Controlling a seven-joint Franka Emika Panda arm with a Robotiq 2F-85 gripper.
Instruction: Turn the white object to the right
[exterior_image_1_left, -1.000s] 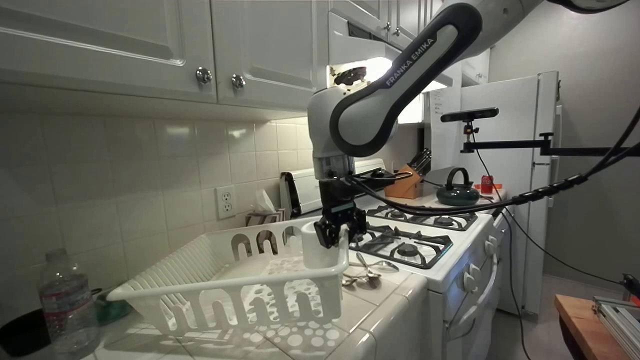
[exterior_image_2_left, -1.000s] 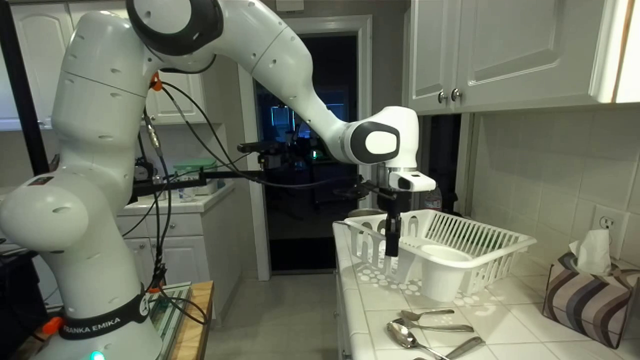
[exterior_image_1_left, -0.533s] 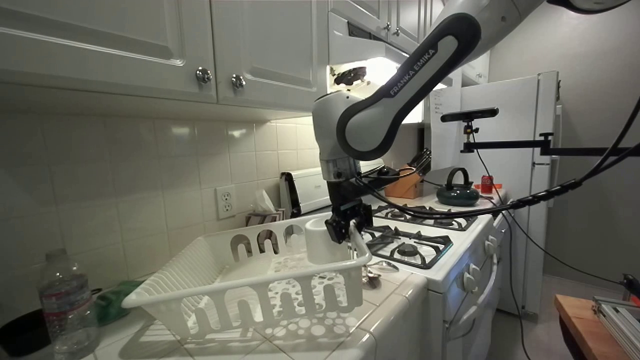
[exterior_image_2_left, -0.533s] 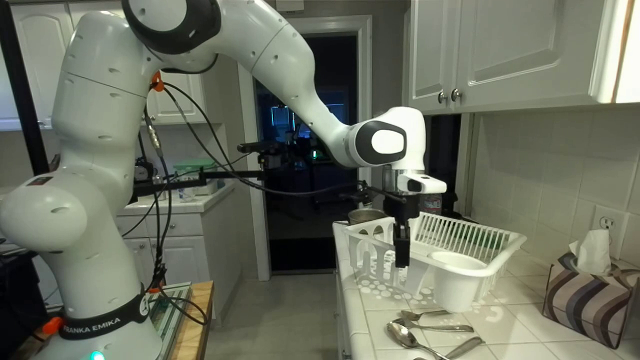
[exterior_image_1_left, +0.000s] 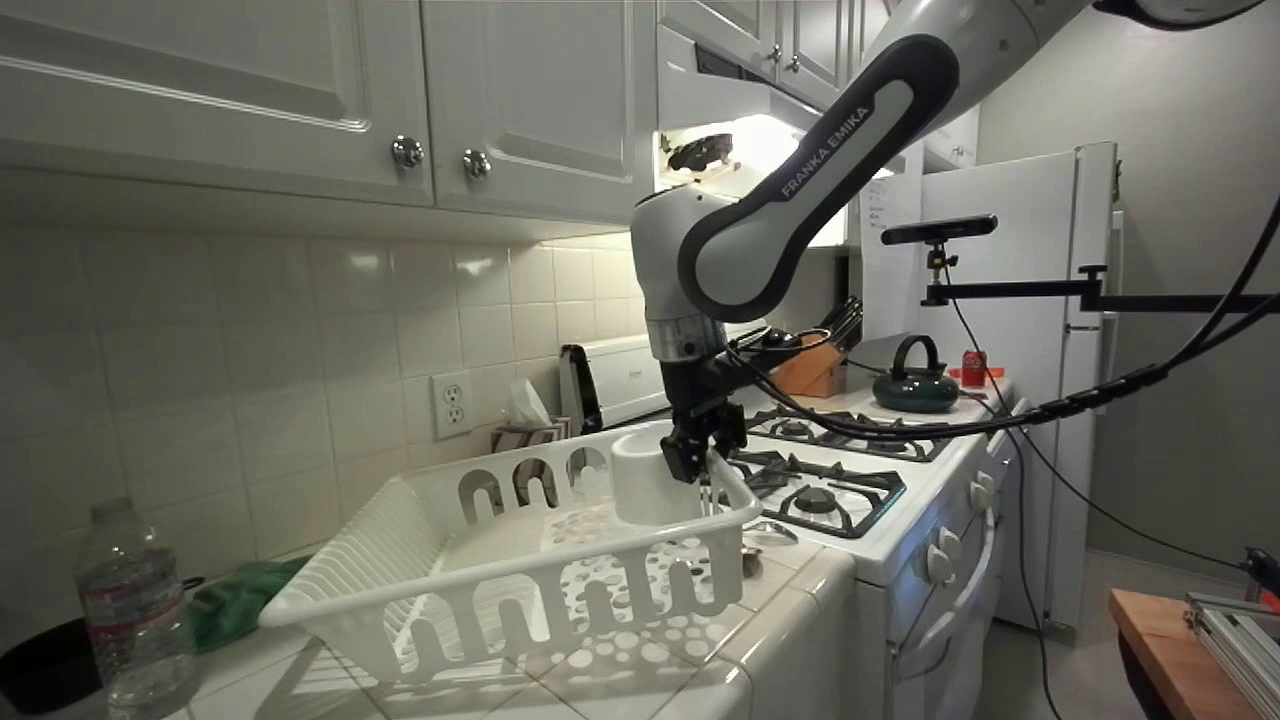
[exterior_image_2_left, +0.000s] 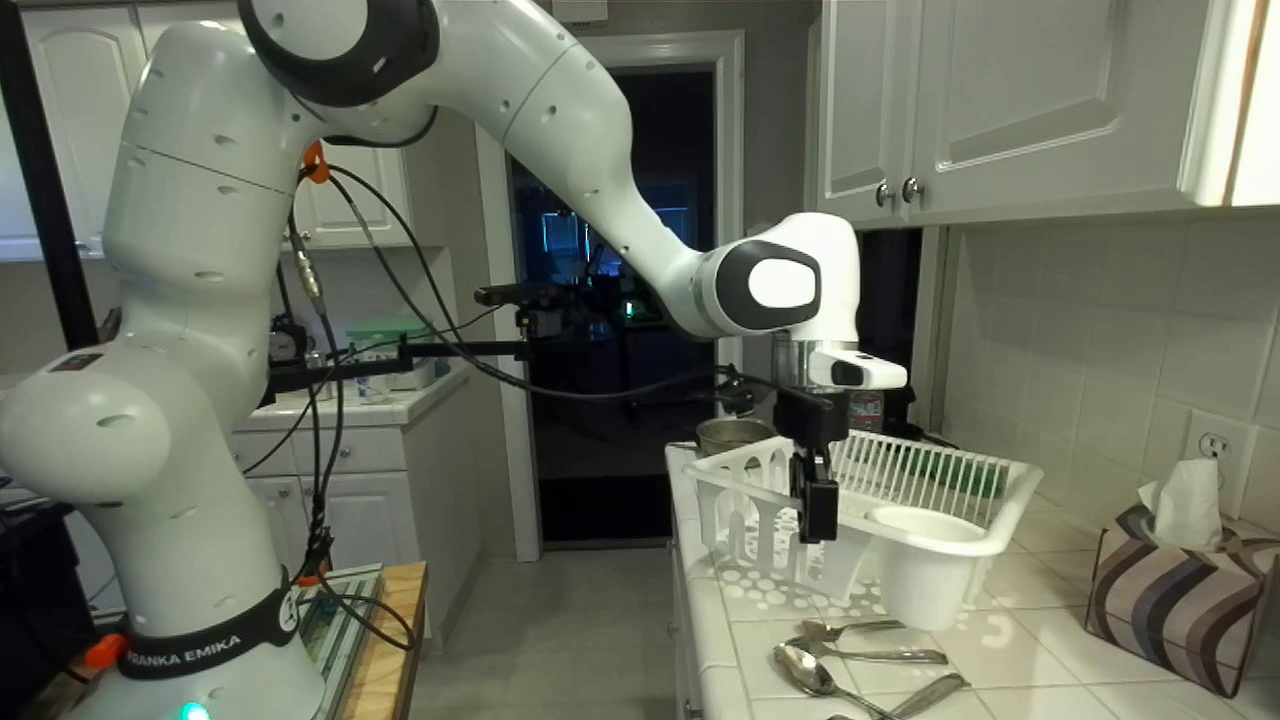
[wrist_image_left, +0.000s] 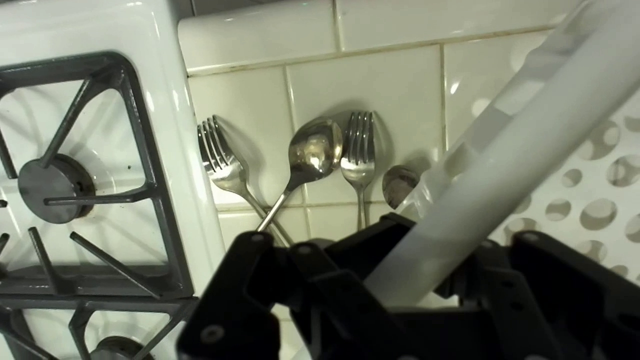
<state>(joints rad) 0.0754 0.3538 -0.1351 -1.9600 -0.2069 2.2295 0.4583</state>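
The white object is a large white dish rack (exterior_image_1_left: 500, 575) with slotted sides, standing on the tiled counter at an angle. It also shows in an exterior view (exterior_image_2_left: 840, 560). In the wrist view its end rim (wrist_image_left: 500, 180) runs diagonally between my fingers. My gripper (exterior_image_1_left: 709, 458) straddles the rim at the stove-side end and appears shut on it, with one finger inside the rack and one outside. The gripper also shows in an exterior view (exterior_image_2_left: 815, 510) and the wrist view (wrist_image_left: 425, 255). The rim hides parts of the fingertips. A round white cup (exterior_image_2_left: 930, 580) stands at that end of the rack.
Loose spoons (wrist_image_left: 317, 150) and forks (wrist_image_left: 360, 160) lie between the rack and the white stove (exterior_image_1_left: 870, 545). A tissue box (exterior_image_2_left: 1170, 600) stands near the wall. A plastic bottle (exterior_image_1_left: 135, 620) and green cloth (exterior_image_1_left: 240, 600) lie behind the rack's far end.
My gripper has moved toward the stove with the rim between its fingers. The white rack has shifted and turned with it, its held end closer to the cutlery. The cup has moved along.
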